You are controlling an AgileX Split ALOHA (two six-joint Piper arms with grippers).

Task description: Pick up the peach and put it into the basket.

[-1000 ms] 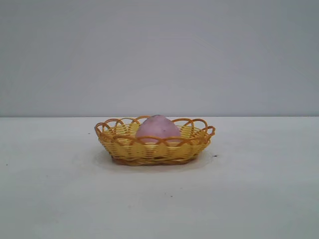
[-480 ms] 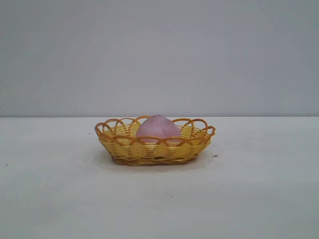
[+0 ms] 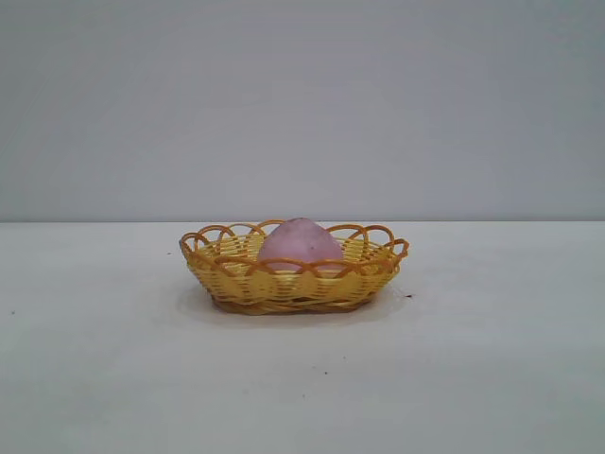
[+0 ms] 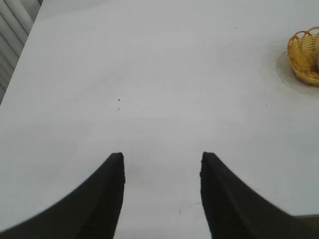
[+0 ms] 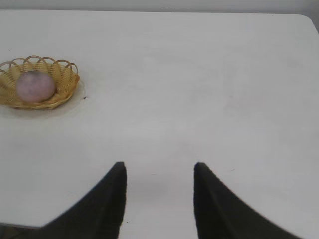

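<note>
The pink-mauve peach [image 3: 300,245] lies inside the yellow wicker basket [image 3: 236,284] at the middle of the white table. The right wrist view shows the same peach [image 5: 35,86] resting in the basket [image 5: 65,79], far from my right gripper [image 5: 159,167], which is open over bare table with nothing between its fingers. My left gripper [image 4: 162,157] is also open and empty above bare table; only an edge of the basket [image 4: 304,57] shows in its view. Neither arm appears in the exterior view.
The white table [image 3: 492,378] spreads wide around the basket, with a plain grey wall behind. A table edge with grey slats [image 4: 12,35] beyond it shows in the left wrist view. A rounded table corner [image 5: 306,17] shows in the right wrist view.
</note>
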